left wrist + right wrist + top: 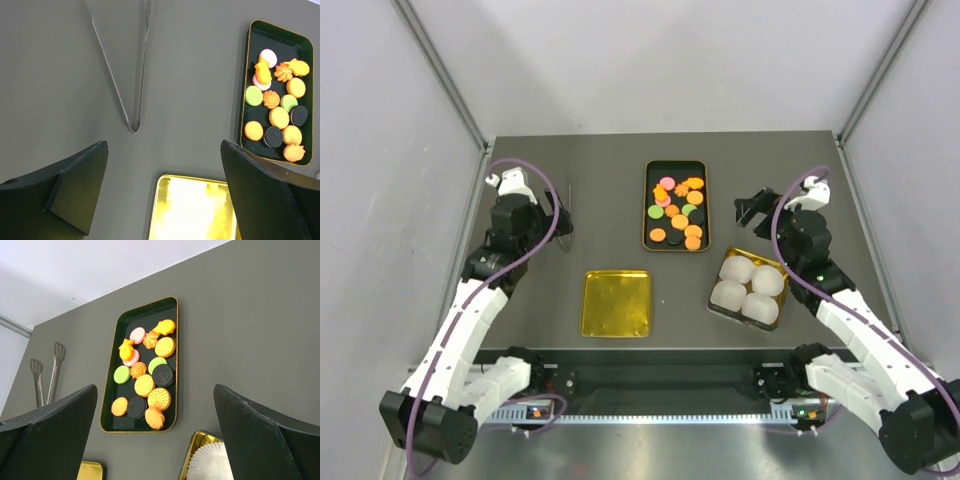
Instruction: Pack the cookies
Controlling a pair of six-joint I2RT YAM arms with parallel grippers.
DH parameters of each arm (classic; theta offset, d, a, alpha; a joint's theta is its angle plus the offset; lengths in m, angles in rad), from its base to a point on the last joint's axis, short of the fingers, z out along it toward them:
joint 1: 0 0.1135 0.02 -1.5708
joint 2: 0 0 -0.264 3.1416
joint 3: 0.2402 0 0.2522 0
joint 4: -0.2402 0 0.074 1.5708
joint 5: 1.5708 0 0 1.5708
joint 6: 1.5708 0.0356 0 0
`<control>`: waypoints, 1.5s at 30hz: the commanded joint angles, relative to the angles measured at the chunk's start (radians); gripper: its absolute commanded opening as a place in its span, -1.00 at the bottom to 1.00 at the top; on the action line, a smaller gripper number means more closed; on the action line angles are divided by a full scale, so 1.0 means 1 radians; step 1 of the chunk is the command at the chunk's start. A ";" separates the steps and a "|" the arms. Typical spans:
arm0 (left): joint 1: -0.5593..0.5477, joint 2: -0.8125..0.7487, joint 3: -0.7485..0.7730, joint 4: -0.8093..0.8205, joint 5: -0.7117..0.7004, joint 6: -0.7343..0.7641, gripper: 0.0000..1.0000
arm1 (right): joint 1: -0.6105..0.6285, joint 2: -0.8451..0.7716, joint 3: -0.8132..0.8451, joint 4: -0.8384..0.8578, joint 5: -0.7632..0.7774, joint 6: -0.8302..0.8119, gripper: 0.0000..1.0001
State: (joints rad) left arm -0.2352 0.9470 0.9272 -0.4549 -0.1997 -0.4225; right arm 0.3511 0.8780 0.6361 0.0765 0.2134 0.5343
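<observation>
Matte grey tabletop (620,170); glossy black gold-rimmed oblong tray (670,168) of smooth and ridged disc cookies (679,221); left gripper (164,150), right gripper (155,390) gaping wide, empty.

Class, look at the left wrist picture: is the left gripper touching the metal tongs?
Apart. The left wrist view shows a strip of bare table between the tongs and the open left gripper, whose tips stop short of them.

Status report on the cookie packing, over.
Left jaws open, empty; right jaws open, empty. Cookies all in black tray; gold tray bare. Tongs lie untouched at left, nothing blocking.
</observation>
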 commanded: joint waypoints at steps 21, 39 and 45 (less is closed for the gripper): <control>0.122 0.539 0.170 0.151 -0.018 0.039 0.98 | -0.008 0.073 0.071 0.014 -0.112 0.000 1.00; 0.146 0.984 0.343 0.225 -0.078 0.125 0.89 | -0.001 0.021 0.056 0.011 -0.128 -0.002 0.99; 0.158 1.007 0.338 0.222 -0.073 0.145 0.75 | -0.001 0.009 0.057 0.008 -0.132 0.001 0.99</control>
State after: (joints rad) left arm -0.0864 1.9308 1.2457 -0.2508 -0.2523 -0.3069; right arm 0.3511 0.9154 0.6514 0.0586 0.0948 0.5350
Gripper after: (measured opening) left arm 0.882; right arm 0.996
